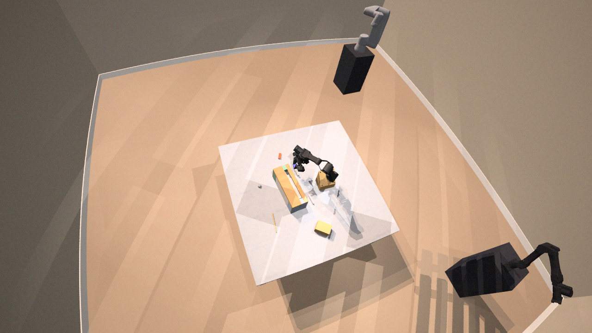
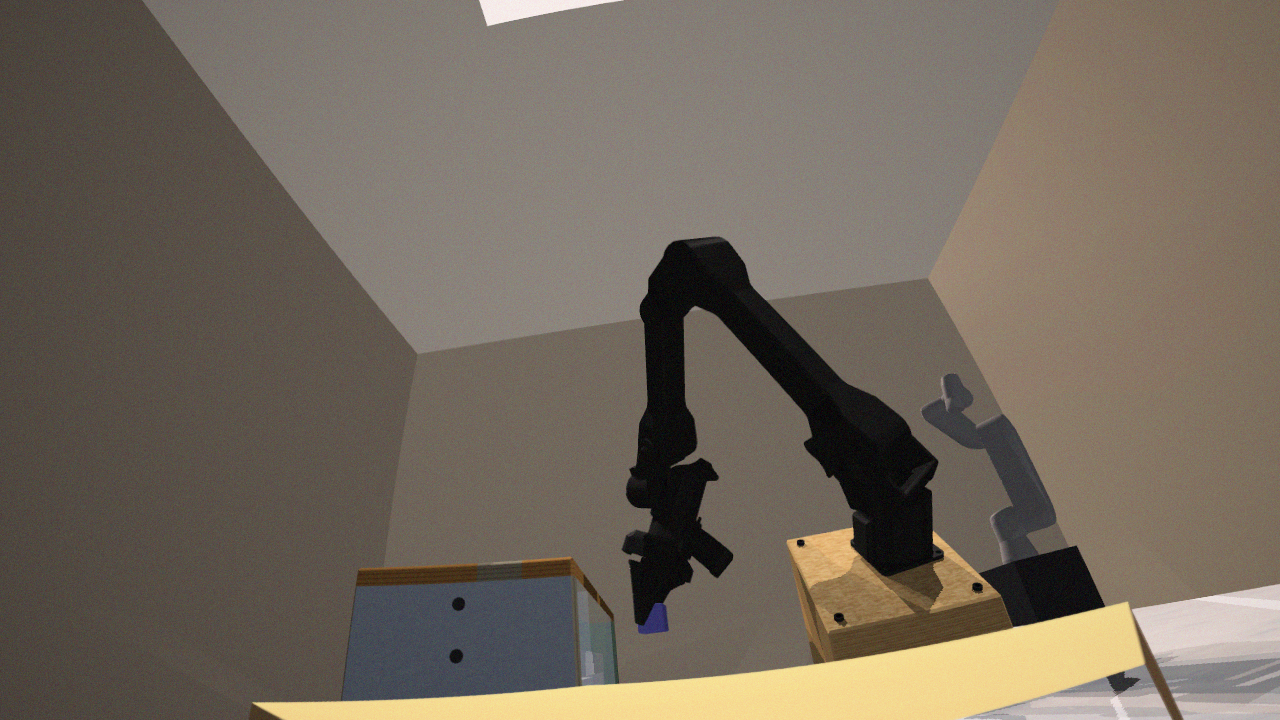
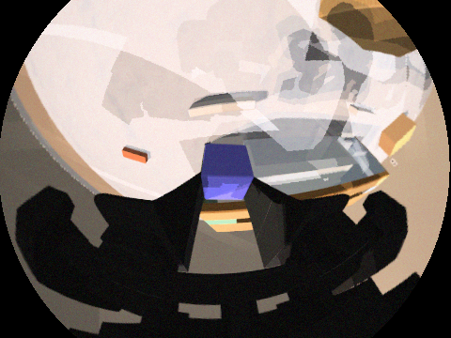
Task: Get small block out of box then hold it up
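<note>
Blue block (image 1: 294, 165) (image 2: 654, 618) (image 3: 226, 171): held outside the clear-fronted box (image 1: 285, 186) (image 2: 460, 635) (image 3: 371, 180), off its front side and near the end whose top bears a green patch. The gripper (image 1: 295, 165) (image 2: 651, 617) (image 3: 224, 176) points downward, its two fingers closed against opposite sides of the block. In the exterior view, the far wall appears directly beneath the block, which is raised above the table (image 1: 248, 248) (image 2: 1208, 617) (image 3: 94, 94).

The box, shown from above, is a long container with a wooden top cut by a lengthwise slot. A dark shape lies at the green-patched end of this slot; its nature cannot be told. The rest of the interior is too small or too reflective to read. In the exterior view, the blue-gray end panel carries two dark round marks, one above the other.

Surrounding objects, relative to the box: an orange-red block (image 1: 280, 156) (image 3: 134, 155) rests beyond its green-patched end; a small gray ball (image 1: 259, 186) and a thin yellow stick (image 1: 274, 222) lie off its back side; a yellow block (image 1: 323, 228) lies beyond its opposite end. The wooden arm base (image 1: 320, 184) (image 2: 921, 640) (image 3: 371, 23) stands apart from its clear front.
</note>
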Robot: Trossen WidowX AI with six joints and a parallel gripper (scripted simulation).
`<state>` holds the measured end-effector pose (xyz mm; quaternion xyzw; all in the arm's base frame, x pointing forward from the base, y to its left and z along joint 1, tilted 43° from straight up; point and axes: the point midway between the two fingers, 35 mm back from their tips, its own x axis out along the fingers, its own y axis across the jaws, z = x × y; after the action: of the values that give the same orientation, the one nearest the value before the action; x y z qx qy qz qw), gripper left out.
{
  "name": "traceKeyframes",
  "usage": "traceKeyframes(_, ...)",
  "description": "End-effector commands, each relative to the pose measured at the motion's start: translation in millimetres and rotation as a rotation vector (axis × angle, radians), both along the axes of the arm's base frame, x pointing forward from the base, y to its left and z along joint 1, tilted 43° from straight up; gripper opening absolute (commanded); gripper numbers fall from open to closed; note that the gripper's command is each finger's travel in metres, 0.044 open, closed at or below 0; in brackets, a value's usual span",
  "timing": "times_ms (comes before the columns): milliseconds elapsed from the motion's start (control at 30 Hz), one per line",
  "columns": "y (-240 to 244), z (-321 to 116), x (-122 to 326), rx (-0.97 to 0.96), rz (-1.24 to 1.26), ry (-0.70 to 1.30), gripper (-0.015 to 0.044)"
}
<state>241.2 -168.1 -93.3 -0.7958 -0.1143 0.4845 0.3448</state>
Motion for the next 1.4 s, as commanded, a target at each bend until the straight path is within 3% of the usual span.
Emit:
traceKeyframes(0,-5,16,-6,0.0,-0.068,0.045,0.0)
traceKeyframes(633,-8,71,-35,0.027,-0.37,0.225,0.0)
traceKeyframes(1367,-8,72,-36,0.028,-0.381,0.231,0.0)
